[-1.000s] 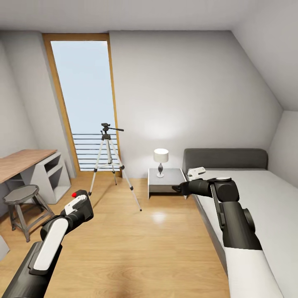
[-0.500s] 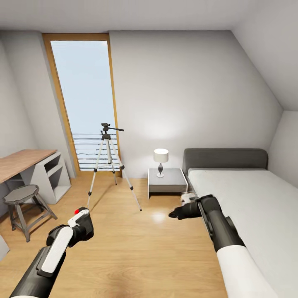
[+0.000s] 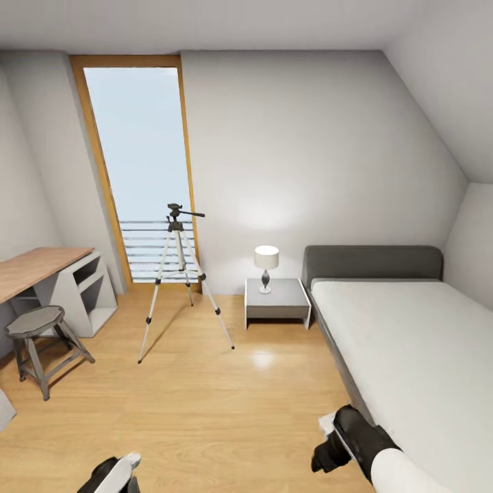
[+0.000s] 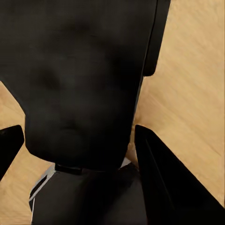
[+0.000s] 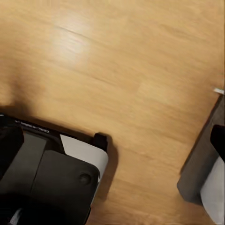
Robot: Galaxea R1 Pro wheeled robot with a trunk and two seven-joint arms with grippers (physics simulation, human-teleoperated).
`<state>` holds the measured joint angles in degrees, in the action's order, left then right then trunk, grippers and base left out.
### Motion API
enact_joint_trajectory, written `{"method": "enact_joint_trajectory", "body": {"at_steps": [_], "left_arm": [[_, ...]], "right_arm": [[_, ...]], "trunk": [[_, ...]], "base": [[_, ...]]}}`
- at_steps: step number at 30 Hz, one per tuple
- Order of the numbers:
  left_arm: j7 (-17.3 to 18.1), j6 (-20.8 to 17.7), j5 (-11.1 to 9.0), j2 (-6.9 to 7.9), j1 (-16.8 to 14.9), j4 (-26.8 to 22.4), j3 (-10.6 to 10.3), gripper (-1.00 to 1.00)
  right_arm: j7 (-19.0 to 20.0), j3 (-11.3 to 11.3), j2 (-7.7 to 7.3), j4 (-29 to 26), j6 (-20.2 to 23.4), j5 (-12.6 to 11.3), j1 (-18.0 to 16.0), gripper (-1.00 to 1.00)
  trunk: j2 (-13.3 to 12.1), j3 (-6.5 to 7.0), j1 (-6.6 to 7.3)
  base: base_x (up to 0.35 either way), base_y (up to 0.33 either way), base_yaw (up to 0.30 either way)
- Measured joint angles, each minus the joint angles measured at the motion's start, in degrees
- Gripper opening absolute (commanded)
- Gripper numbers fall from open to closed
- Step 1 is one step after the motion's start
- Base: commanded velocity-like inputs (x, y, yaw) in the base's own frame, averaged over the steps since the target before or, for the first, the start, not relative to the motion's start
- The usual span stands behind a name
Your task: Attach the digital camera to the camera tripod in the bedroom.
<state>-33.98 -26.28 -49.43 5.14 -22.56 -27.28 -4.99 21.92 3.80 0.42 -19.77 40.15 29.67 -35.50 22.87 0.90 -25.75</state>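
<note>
No readable text, labels or numbers — no brands, no signs

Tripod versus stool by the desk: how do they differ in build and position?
The camera tripod is tall, with thin silver legs and a black head; the stool is short, grey, with a flat seat. The tripod stands before the window; the stool sits beside the desk. Both stand upright on the wood floor.

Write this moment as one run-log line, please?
phase: transit | camera tripod: standing by window, head bare | left jaws: gripping black digital camera | right arm: lowered over floor
</note>
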Motion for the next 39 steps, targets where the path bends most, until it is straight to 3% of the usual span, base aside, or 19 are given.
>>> {"method": "enact_joint_trajectory", "body": {"at_steps": [2,4,5,6,7,9,10,13,15,19,22,25,28,39], "left_arm": [[2.7,4.3,-0.2,-0.33,0.0,5.8,-1.5,-1.00],[5.8,6.7,-0.1,-0.54,0.0,10.0,-2.3,-1.00],[9.7,9.0,-0.2,-0.73,0.0,14.3,-2.8,-1.00],[11.9,10.2,0.0,-0.81,0.0,16.4,-3.1,-1.00],[16.3,12.5,0.0,-0.91,0.0,20.1,-3.3,-1.00],[20.4,14.8,0.1,-1.05,0.0,22.8,-3.7,-1.00],[23.6,16.7,0.1,-1.23,0.1,24.4,-3.9,-1.00],[27.1,19.3,0.5,-1.74,1.0,26.1,-4.0,-1.00],[28.0,20.1,0.9,-2.13,1.9,26.5,-4.1,-1.00],[29.0,21.6,3.1,-3.11,4.4,27.1,-4.1,-1.00],[29.2,23.9,4.7,-3.53,6.0,27.2,-4.1,-1.00],[29.3,26.8,5.6,-3.77,7.1,27.2,-4.2,-1.00],[29.4,29.0,5.9,-3.92,7.7,27.3,-4.2,-1.00],[29.4,29.9,5.6,-3.98,8.0,27.4,-4.2,-1.00]], "right_arm": [[-2.8,0.0,-1.26,9.0,-6.5,-0.2,0.4,1.00],[-4.2,0.0,-2.20,14.1,-11.4,-0.3,0.6,1.00],[-5.2,-0.1,-3.15,16.9,-16.0,-0.4,0.8,1.00],[-5.6,0.0,-3.66,17.9,-18.3,-0.5,1.1,1.00],[-6.0,0.0,-4.50,19.2,-22.0,-0.5,2.4,1.00],[-6.3,0.0,-5.27,20.1,-25.3,-0.7,4.6,1.00],[-6.5,0.1,-5.88,20.6,-27.9,-1.1,7.1,1.00],[-6.9,0.4,-6.85,21.2,-32.0,-3.6,12.5,1.00],[-7.2,0.6,-7.30,21.4,-33.8,-5.5,15.0,1.00],[-7.9,0.9,-9.11,21.6,-39.4,-12.3,21.1,1.00],[-8.0,1.0,-10.26,21.5,-42.1,-17.0,23.9,1.00],[-8.1,1.1,-10.76,21.6,-43.5,-19.7,25.1,1.00],[-8.2,1.1,-11.06,21.6,-44.2,-21.0,25.7,1.00],[-8.2,1.1,-11.35,21.6,-44.4,-21.6,26.0,1.00]], "trunk": [[0.0,0.00,0.00],[0.0,0.01,0.00],[0.0,0.00,-0.01],[0.0,0.01,-0.01],[0.0,-0.01,0.00],[0.0,0.00,-0.01],[0.0,0.00,-0.01],[0.0,-0.01,0.00],[0.0,0.00,-0.01],[0.0,-0.01,0.00],[0.0,0.00,0.00],[0.0,0.01,-0.01],[0.0,0.01,-0.01],[0.0,0.02,-0.01]], "base": [[0.000,0.000,0.000],[0.000,0.000,0.000],[0.000,0.000,0.000],[0.000,0.000,0.000],[0.000,0.000,0.000],[0.000,0.000,0.000],[0.000,0.000,0.000],[0.000,0.000,0.000],[0.000,0.000,0.000],[0.000,0.000,0.000],[0.000,0.000,0.000],[0.000,0.000,0.000],[0.000,0.000,0.000],[0.000,0.000,0.000]]}}
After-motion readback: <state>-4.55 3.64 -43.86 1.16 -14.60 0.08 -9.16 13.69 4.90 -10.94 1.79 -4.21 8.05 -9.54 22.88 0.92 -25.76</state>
